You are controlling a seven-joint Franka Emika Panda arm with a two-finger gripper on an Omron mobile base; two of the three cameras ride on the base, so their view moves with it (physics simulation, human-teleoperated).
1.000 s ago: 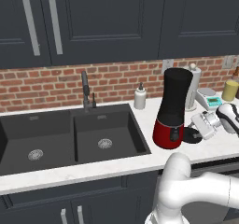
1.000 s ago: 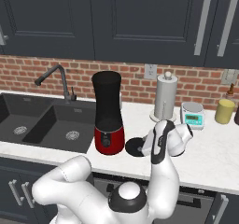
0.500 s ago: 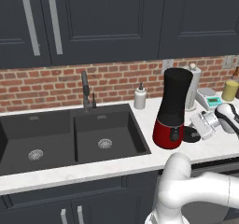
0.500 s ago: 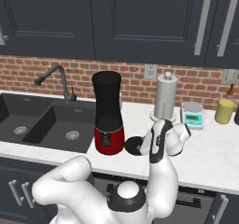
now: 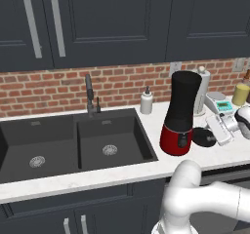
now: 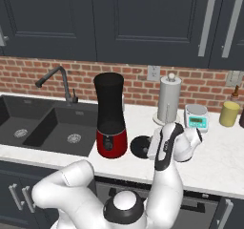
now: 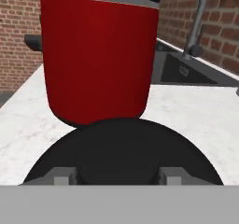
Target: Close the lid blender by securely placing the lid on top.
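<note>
One lid, held just off the counter beside the blender's red base, lies dead ahead of the fingers.

Largest first: the blender (image 6: pixel 110 116) stands upright with its jar mouth uncovered, well above the lid (image 6: pixel 141 146), which is being lifted off the white counter (image 6: pixel 214 161). The gripper (image 7: pixel 119 177) straddles the lid's central knob, fingers closed on both sides of it. Both tips show near the hand view's lower edge, against the sides of the knob.
</note>
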